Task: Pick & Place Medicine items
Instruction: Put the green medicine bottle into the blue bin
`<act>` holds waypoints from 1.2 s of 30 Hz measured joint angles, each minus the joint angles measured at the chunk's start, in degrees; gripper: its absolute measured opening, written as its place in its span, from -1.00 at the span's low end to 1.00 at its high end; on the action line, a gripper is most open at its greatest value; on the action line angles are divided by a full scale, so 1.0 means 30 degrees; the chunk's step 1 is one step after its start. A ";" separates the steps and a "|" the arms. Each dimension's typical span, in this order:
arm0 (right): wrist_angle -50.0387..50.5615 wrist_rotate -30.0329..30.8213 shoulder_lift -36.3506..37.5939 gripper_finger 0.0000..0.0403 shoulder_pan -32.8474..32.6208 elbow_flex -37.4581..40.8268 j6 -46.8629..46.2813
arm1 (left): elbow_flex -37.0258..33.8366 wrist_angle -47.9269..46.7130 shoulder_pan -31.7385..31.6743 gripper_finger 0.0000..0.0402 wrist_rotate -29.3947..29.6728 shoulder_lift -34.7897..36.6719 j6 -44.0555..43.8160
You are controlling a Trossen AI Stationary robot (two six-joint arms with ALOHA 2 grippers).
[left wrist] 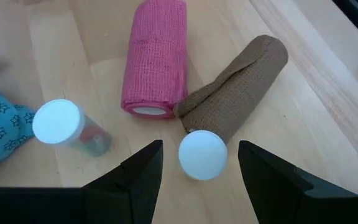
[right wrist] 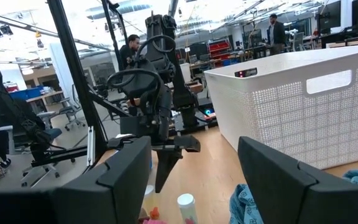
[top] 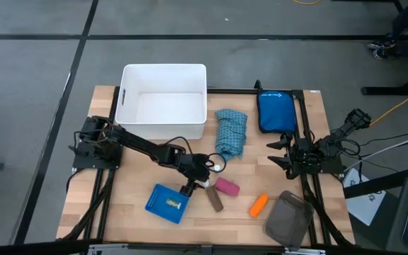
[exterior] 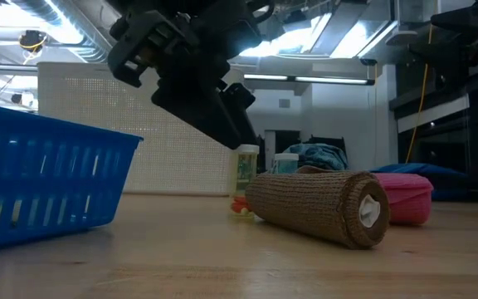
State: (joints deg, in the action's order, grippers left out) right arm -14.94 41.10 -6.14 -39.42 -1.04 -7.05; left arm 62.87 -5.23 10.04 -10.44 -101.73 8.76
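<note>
My left gripper [top: 192, 185] hangs open over the table's middle, pointing down. Its fingers stand on either side of a white-capped vial [left wrist: 202, 154] that stands upright, and they do not touch it. A second clear vial [left wrist: 67, 126] with coloured bits inside stands close by. A pink roll [left wrist: 154, 62] and a brown roll [left wrist: 236, 86] lie on their sides beside the vials, and an orange tube [top: 258, 205] lies farther right. My right gripper [right wrist: 192, 146] waits open at the table's right side [top: 289, 157], touching nothing.
A blue basket [top: 167, 203] with a yellowish piece inside sits just left of my left gripper. A white bin [top: 163, 99] stands at the far edge. A teal cloth [top: 231, 132], a blue pouch [top: 275, 111] and a grey container [top: 289, 219] lie to the right. People stand in the room behind.
</note>
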 joint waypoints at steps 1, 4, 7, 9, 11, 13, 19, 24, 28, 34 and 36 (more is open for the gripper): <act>-0.0002 0.0000 0.0001 0.22 0.0000 0.0000 0.0000 | 0.0000 0.0142 -0.0014 0.02 -0.0007 -0.0105 -0.0004; 0.0000 0.0000 -0.0004 0.22 0.0000 0.0000 0.0000 | -0.0022 0.0087 -0.0029 0.02 -0.0022 -0.0240 0.0004; 0.0007 0.0000 -0.0001 0.22 0.0000 0.0000 0.0000 | 0.0001 0.0240 -0.0044 0.02 0.0007 -0.0493 -0.0004; 0.0009 0.0000 0.0001 0.22 0.0000 0.0000 0.0000 | -0.0029 0.0206 -0.0044 0.02 0.0000 -0.0517 0.0008; 0.0007 0.0000 -0.0002 0.22 0.0000 0.0000 0.0000 | -0.0022 0.0302 -0.0044 0.02 0.0000 -0.0481 0.0084; 0.0015 0.0000 0.0000 0.22 0.0000 0.0000 0.0000 | -0.0022 0.0306 -0.0044 0.02 0.0007 -0.0481 0.0142; 0.0022 0.0000 0.0002 0.22 0.0000 0.0000 0.0000 | -0.0022 0.0464 -0.0044 0.01 0.0332 -0.0566 0.0149; 0.0026 0.0000 -0.0005 0.22 0.0007 0.0000 0.0000 | -0.0007 0.0822 -0.0044 -0.08 0.0569 -0.0568 0.0142; 0.0033 0.0000 -0.0005 0.22 0.0000 0.0000 0.0000 | -0.0007 0.0831 -0.0044 -0.18 0.0625 -0.0568 0.0142; 0.0036 0.0000 -0.0005 0.22 0.0000 0.0000 0.0000 | -0.0007 0.0814 -0.0044 -0.30 0.0619 -0.0568 0.0142; 0.0029 0.0000 -0.0005 0.22 0.0000 0.0000 0.0000 | -0.0007 0.0816 -0.0044 -0.33 0.0626 -0.0568 0.0142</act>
State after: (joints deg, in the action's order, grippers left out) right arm -14.85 41.10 -6.15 -39.42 -1.04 -7.05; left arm 62.85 -2.79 9.91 -8.56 -103.44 9.19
